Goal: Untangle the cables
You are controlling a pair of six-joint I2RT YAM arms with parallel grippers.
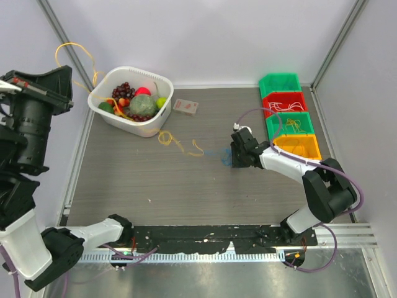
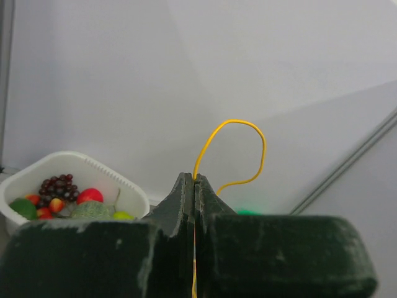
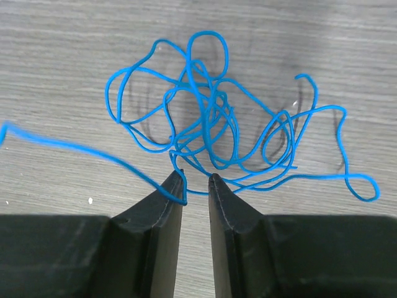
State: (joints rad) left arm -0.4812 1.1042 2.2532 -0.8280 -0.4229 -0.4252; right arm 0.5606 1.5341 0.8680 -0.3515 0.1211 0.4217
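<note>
The blue cable (image 3: 214, 118) lies in a loose tangle on the table (image 1: 155, 186), just in front of the right gripper (image 3: 197, 180). Its jaws stand narrowly apart, and a strand crosses at their tips without being pinched. The yellow cable (image 2: 231, 121) climbs from the table past the white basket (image 1: 158, 77) to the left gripper (image 2: 195, 180), which is raised high and clamped tight on it. Coloured bins (image 1: 263, 84) at the right edge hold more cables.
</note>
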